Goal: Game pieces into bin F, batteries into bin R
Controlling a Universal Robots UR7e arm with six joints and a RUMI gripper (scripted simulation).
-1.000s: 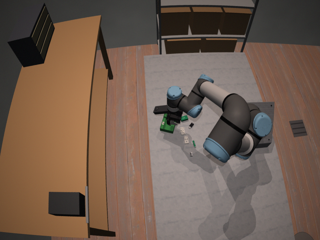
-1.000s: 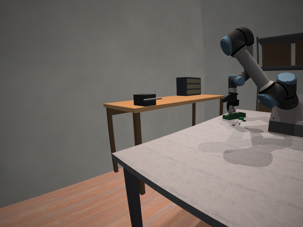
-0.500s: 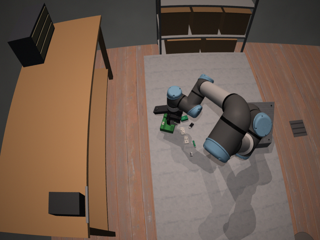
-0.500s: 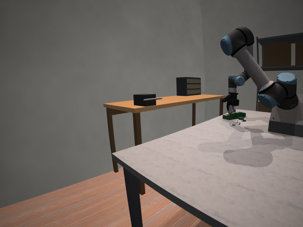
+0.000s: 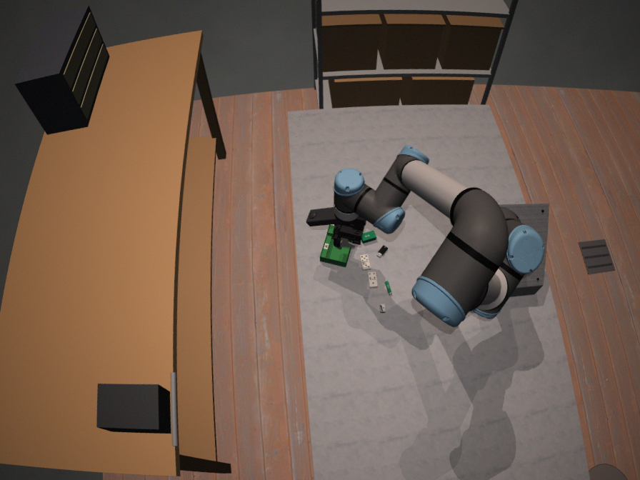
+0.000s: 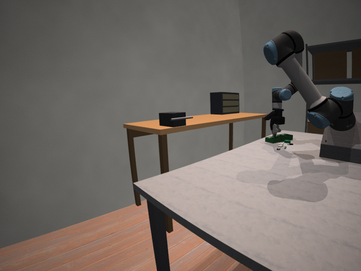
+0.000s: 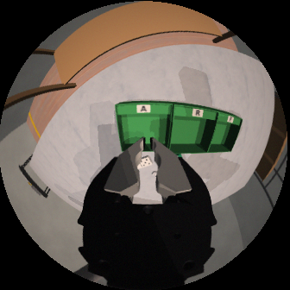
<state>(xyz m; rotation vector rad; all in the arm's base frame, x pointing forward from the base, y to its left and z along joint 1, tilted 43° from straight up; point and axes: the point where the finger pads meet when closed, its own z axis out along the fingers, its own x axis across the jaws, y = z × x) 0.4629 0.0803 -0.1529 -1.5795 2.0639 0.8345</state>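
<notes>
Two white dominoes (image 5: pixel 365 261) (image 6: pixel 280 144) (image 7: pixel 145 162) lie on the desk (image 5: pixel 356 413) (image 6: pixel 210 186) (image 7: pixel 151 73), just beside your upright green tray (image 5: pixel 333 256) (image 6: pixel 271 141) (image 7: pixel 172 125) with bins A, R and F. Your gripper (image 5: pixel 337 242) (image 6: pixel 274 136) (image 7: pixel 148 138) hangs at bin A, fingers pressed nearly together on nothing; you have a black-and-white stick (image 5: pixel 382 251) near the dominoes

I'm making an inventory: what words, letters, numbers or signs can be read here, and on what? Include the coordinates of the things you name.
Wrist view, on the green bins (image 5: pixel 334 259) (image 6: pixel 274 140) (image 7: pixel 147 122):
"A": left bin
"R": middle bin
"F": right bin
Marks on the green block (image 5: pixel 368 237) (image 6: pixel 287 141) are too small to read.
</notes>
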